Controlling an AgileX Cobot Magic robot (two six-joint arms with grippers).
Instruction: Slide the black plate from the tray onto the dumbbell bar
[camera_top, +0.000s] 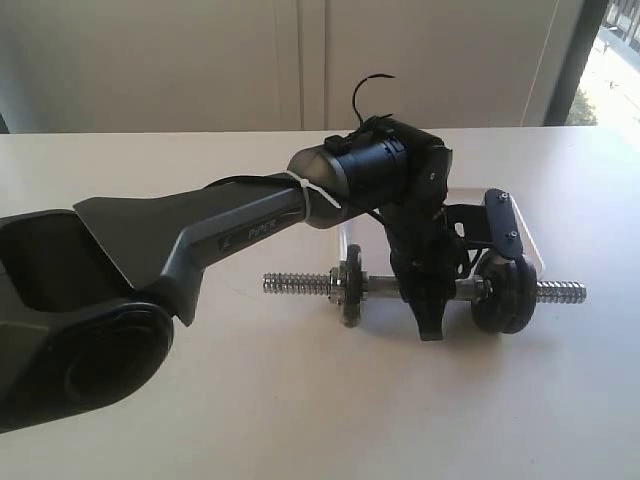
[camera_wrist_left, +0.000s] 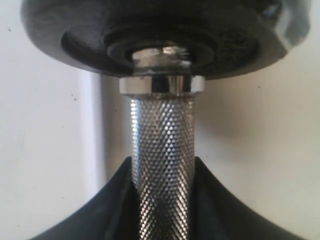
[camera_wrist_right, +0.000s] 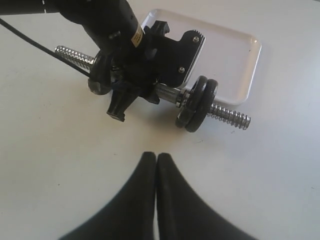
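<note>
1. Far left in the exterior view, one threaded end of the dumbbell bar (camera_top: 300, 285) sticks out bare. Just inboard of it a thin black disc (camera_top: 350, 287) stands on edge on the bar.
2. Next are my left fingers (camera_wrist_left: 100, 220), clamped on the bar's knurled middle with one finger on each side of it. My arm reaches in from the left.
3. Right of my grip sits the black plate (camera_top: 500, 297). It is on the bar and touching a second disc much like it, and I cannot tell which of the pair came off the tray.
4. Beyond the pair, the other threaded end pokes out bare. The tray (camera_wrist_right: 240, 65) lies just behind this half of the bar with nothing in it.
5. From that I judge the sliding itself done. What looks left is to check the plate is snug and then let go of the bar.
6. The bar lies level, its long axis running left to right across the worktop (camera_top: 300, 400). The plate stands on edge with its faces toward the bar's ends and its hole in line with the bar.
7. My right fingers (camera_wrist_right: 142, 200) are pressed together on nothing. They hover over bare worktop, well apart from the bar.
</note>
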